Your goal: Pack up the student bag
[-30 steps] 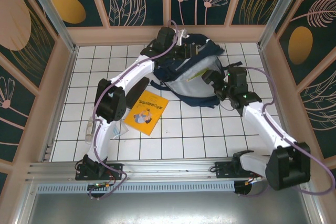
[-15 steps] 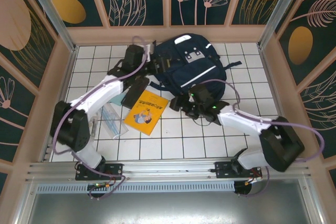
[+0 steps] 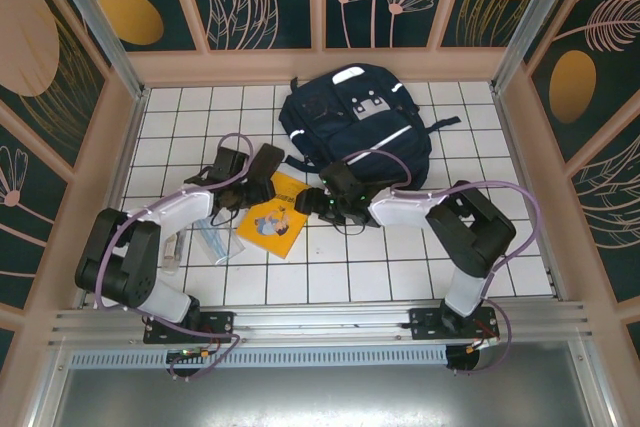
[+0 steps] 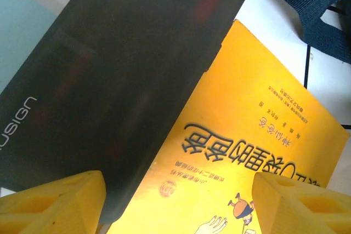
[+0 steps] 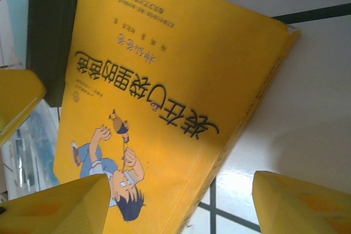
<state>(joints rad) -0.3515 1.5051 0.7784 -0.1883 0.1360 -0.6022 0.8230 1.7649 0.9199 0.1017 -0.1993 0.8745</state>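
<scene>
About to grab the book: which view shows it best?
Right wrist: the book is close up, with cover art and one edge clear. The top view shows it nearly whole but small, near the bag. The left wrist shows part of the cover, a dark case along its side.

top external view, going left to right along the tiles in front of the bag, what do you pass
pale stick-like item → clear pouch → yellow book → right claw, at the book's right edge. The dark case is left out, since it lies farther back, along the book's left edge.
</scene>
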